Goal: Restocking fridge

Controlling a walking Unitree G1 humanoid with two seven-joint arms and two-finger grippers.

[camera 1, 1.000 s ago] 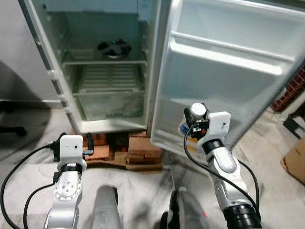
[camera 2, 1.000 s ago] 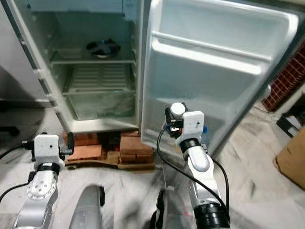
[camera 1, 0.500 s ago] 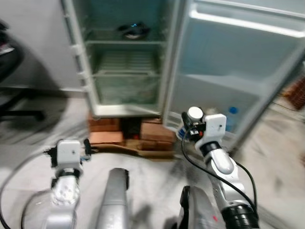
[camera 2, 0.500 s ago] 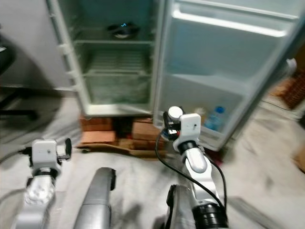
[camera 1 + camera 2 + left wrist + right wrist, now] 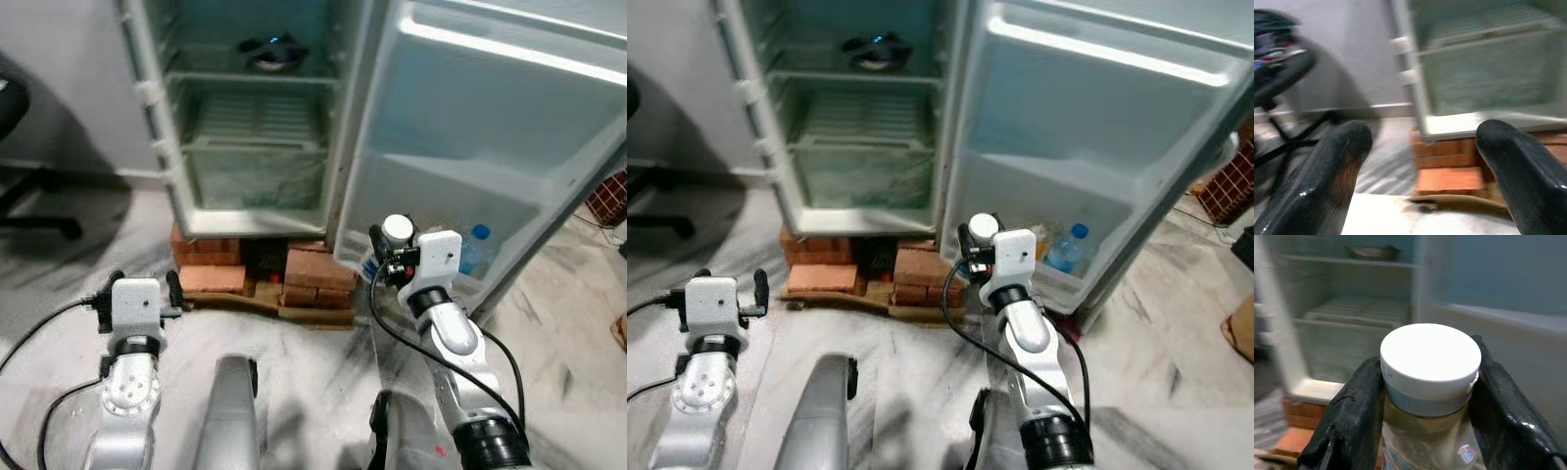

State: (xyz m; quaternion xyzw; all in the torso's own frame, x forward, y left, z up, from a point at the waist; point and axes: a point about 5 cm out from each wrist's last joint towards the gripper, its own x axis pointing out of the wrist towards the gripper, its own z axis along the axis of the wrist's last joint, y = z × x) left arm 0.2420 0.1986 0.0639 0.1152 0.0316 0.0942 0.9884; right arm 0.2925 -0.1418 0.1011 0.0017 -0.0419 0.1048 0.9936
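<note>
Step in hand: carrying an item to the open fridge (image 5: 255, 127). The right hand (image 5: 1425, 396) is closed on a clear jar (image 5: 1426, 431) with a white screw lid (image 5: 1430, 360); both black fingers press against the jar just below the lid, and the jar stands upright. In the head views the jar is held in front of the lower part of the open fridge door (image 5: 490, 147), not yet inside any compartment.

The left hand (image 5: 1420, 161) is empty, its two fingers spread wide apart, held low in front of the bricks (image 5: 245, 274) that support the fridge.

Judged next move: bring the jar forward and up to a free place, either the lower door rack (image 5: 1058, 279), where a blue-capped bottle (image 5: 1068, 247) already stands, or an interior shelf (image 5: 250, 147). The jar must clear the rack's front lip before release.

Materials and shapes:
- Jar: transparent, cylindrical, pale contents; its ribbed plastic lid is smooth on top.
- Fridge interior: pale moulded plastic, ribbed shelf, translucent lower drawer (image 5: 255, 181).
- Upper shelf carries a round, dark metal bowl (image 5: 269, 54).
- Floor (image 5: 323, 372): grey-veined marble, likely smooth.
</note>
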